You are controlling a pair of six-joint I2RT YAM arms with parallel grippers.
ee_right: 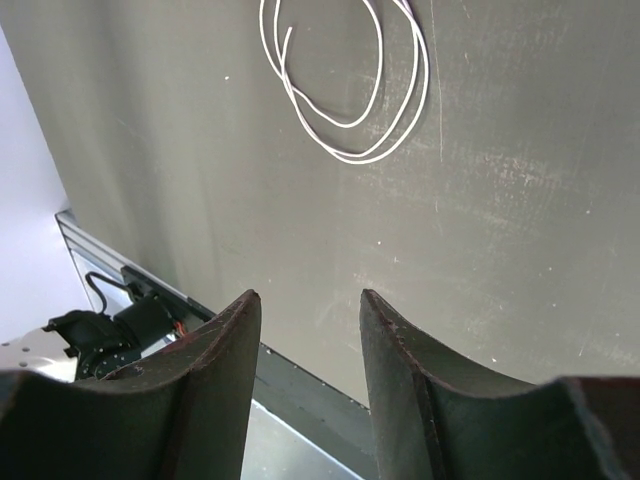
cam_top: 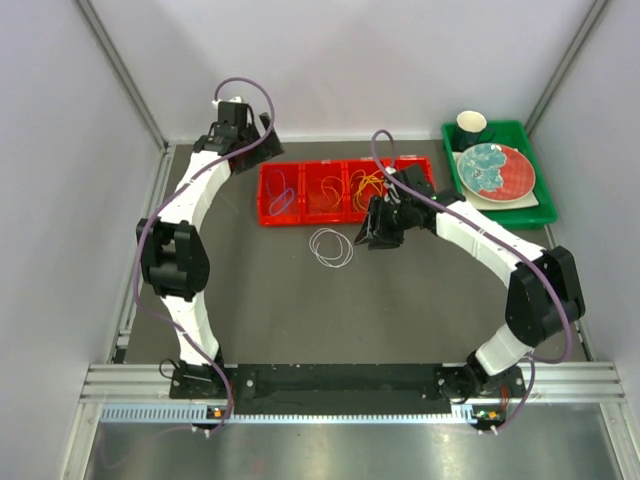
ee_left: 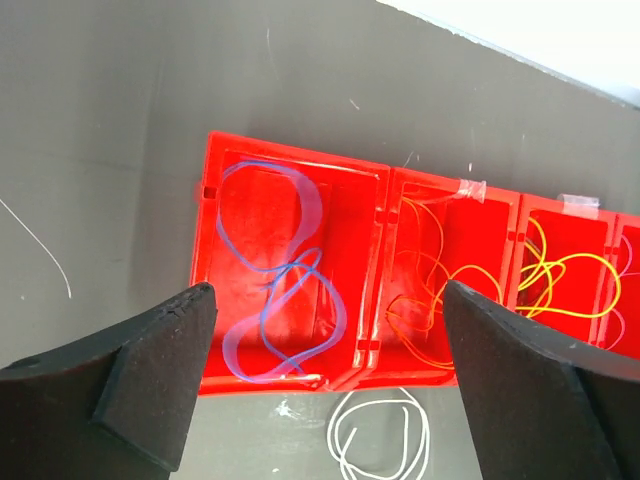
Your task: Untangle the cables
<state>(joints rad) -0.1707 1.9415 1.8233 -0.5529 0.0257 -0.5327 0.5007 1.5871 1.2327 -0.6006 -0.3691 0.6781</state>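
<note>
The loose coil of thin white cable point(cam_top: 331, 247) lies flat on the dark grey bench point(cam_top: 400, 310), just in front of the red plastic compartment tray point(cam_top: 345, 222) and clear of its wall. It is nearly round, several turns lying together, so it offers no strong long axis.

The right tool point(ee_right: 308, 295) is the nearer one. In the top view the coil sits just to its left; in its own wrist view the coil lies straight ahead of the fingertips. Its jaws stand partly apart with nothing between them.

The left tool point(ee_left: 328, 290) hangs above the tray's end compartment, where a blue cable point(ee_left: 262, 300) lies. Its jaws are spread wide and empty, and the coil lies beyond the tray wall from it. Reaching the white coil looks like the right arm's job.
</note>
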